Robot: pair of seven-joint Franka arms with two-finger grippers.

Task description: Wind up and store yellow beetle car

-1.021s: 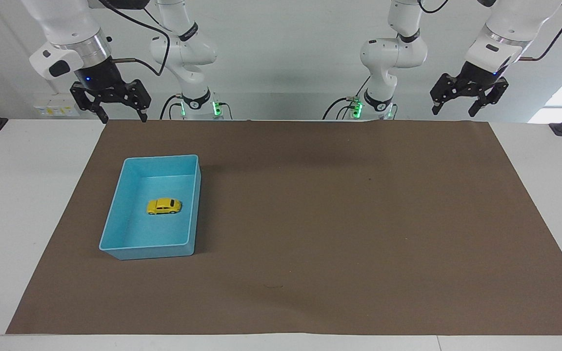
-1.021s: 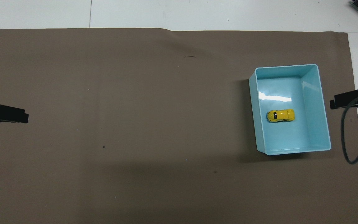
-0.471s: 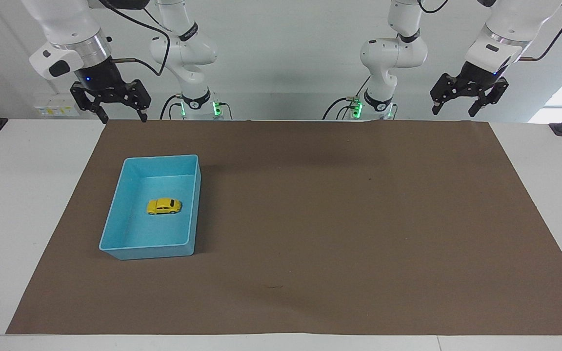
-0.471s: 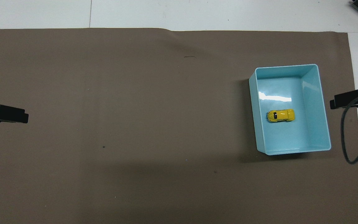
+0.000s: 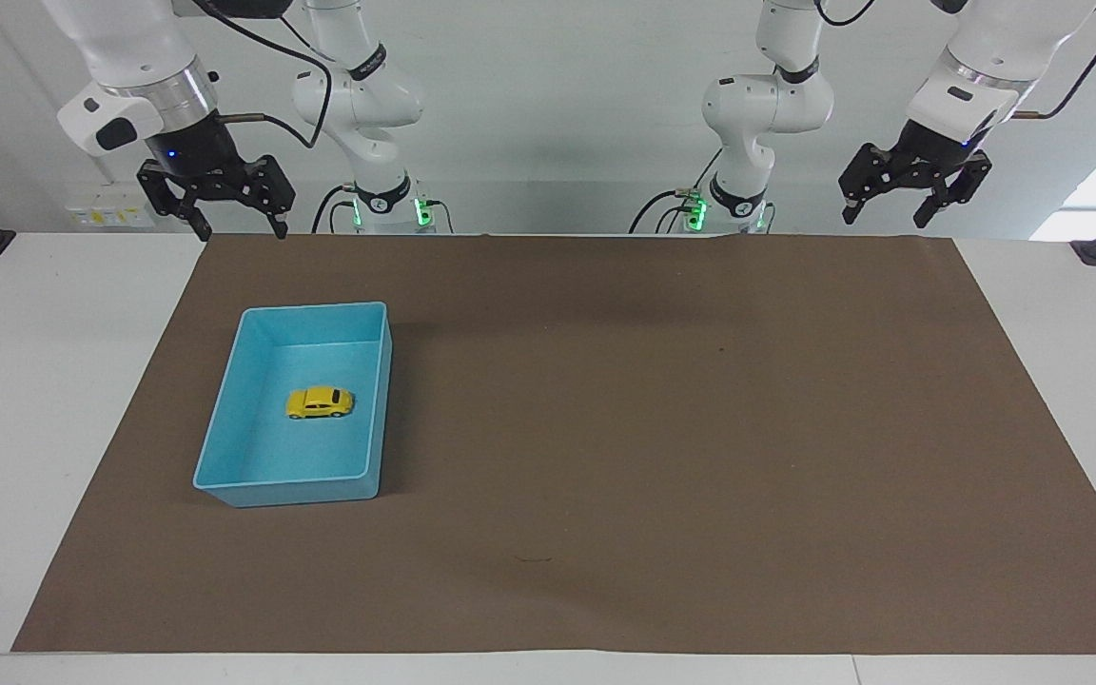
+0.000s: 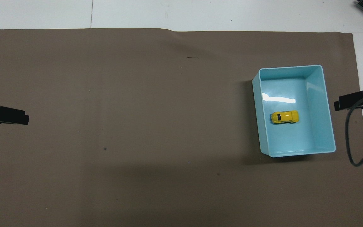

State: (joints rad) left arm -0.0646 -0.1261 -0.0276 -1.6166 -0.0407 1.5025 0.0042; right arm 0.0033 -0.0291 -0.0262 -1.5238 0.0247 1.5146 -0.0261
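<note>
Since car [image 5: 320,402] sits in bin [image 5: 225,419] below my right gripper [image 5: 236,226], both my grippers open, empty; left gripper [image 5: 890,211] waits. Car light, hard, slick: pinch flanks.

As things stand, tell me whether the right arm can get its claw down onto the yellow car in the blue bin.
Probably yes. The yellow car sits alone in the open-topped blue bin at the right arm's end of the table. The right claw hangs open high above the bin's end of the table, nothing between; only the bin walls narrow the approach.
</note>
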